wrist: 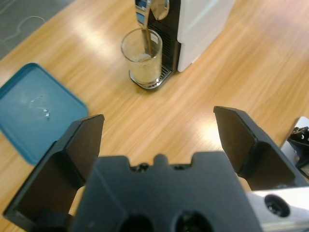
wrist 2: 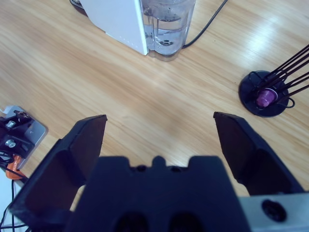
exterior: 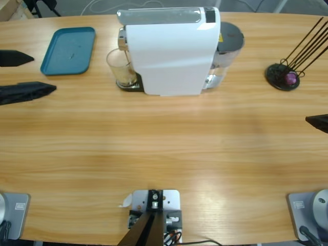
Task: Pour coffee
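Observation:
A clear glass tumbler point(wrist: 142, 57) stands on the drip grate of the white coffee machine point(exterior: 171, 51), under its spout. A thin brown stream runs from the spout into the glass, where pale tan coffee point(wrist: 144, 73) lies in the lower part. The same glass point(exterior: 121, 68) shows at the machine's left side in the high view. My left gripper point(wrist: 159, 130) is open and holds nothing, well short of the glass; it enters the high view at the left edge point(exterior: 32, 74). My right gripper point(wrist 2: 159, 130) is also open with nothing in it, over bare table right of the machine.
A blue tray point(exterior: 69, 49) lies at the back left, beside the left gripper. The machine's clear water tank point(wrist 2: 166, 21) sits at its rear, with a black cable behind it. A black wire capsule holder point(exterior: 283, 76) with a purple capsule point(wrist 2: 264, 96) stands at the right.

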